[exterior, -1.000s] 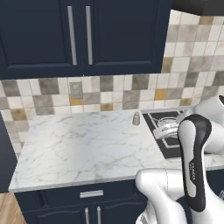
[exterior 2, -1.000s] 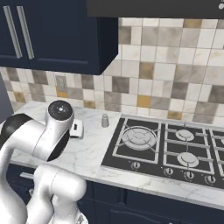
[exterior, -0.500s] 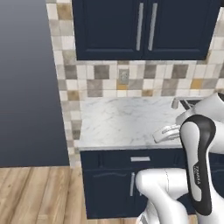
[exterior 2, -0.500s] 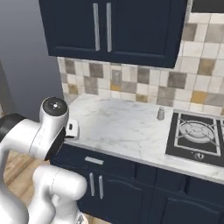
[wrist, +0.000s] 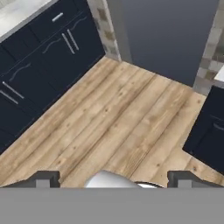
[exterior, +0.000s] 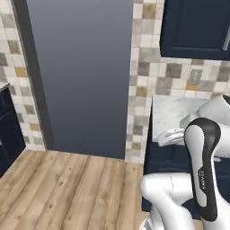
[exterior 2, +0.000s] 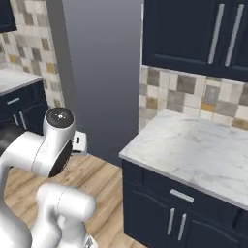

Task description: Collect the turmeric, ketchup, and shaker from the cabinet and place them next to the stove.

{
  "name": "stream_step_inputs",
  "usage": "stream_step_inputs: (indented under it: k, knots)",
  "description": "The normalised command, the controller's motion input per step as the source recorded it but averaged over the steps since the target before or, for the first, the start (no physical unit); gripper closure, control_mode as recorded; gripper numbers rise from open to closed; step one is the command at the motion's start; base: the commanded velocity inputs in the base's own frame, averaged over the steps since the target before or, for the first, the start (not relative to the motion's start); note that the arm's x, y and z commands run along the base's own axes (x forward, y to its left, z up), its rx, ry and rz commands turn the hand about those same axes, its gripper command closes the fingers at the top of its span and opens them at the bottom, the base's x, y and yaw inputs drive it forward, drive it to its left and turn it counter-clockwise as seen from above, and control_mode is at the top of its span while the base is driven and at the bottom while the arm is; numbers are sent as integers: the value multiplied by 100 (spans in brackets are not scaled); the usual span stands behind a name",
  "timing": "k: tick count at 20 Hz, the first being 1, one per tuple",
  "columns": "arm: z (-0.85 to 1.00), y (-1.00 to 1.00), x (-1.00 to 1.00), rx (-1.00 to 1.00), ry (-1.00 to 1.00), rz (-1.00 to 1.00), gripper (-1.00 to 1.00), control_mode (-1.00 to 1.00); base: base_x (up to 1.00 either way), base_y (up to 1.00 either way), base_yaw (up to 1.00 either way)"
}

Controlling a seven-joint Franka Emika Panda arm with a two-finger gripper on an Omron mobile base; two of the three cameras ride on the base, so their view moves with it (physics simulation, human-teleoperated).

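The navy wall cabinet (exterior: 194,26) (exterior 2: 184,30) hangs at the upper right with its doors shut, and silver bar handles (exterior 2: 215,34) show in the right base view. The turmeric, ketchup and shaker are out of view, and so is the stove. My gripper (wrist: 113,178) is open with nothing between its dark fingertips (wrist: 43,178), and it looks down at a wooden floor. The hand sits low in front of the arm (exterior: 168,136) (exterior 2: 79,144), left of the counter and well below the cabinet.
A white marble counter (exterior 2: 193,145) (exterior: 173,112) on navy base cabinets (exterior 2: 160,203) stands to the right. A tall grey panel (exterior: 81,76) rises on the left. More navy base cabinets (wrist: 39,52) line the far side of the wooden floor (wrist: 113,118).
The whole picture has shifted: the base has moved left, so the stove and the shaker beside it have left both base views. The gripper has stayed open.
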Motion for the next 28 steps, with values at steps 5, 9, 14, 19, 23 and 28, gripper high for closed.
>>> stream_step_inputs:
  k: [5,9,14,19,23,28]
  knots:
    - [0,0,0,0,0,0,-100,100,0,86,47]
    - [0,0,0,0,0,0,-100,100,0,85,46]
    - [0,0,0,0,0,0,-100,100,-10,85,48]
    - [0,0,0,0,0,0,-100,100,-20,79,48]
    - [0,0,0,0,0,0,-100,100,-32,86,44]
    - [0,0,0,0,0,0,-100,100,-4,94,39]
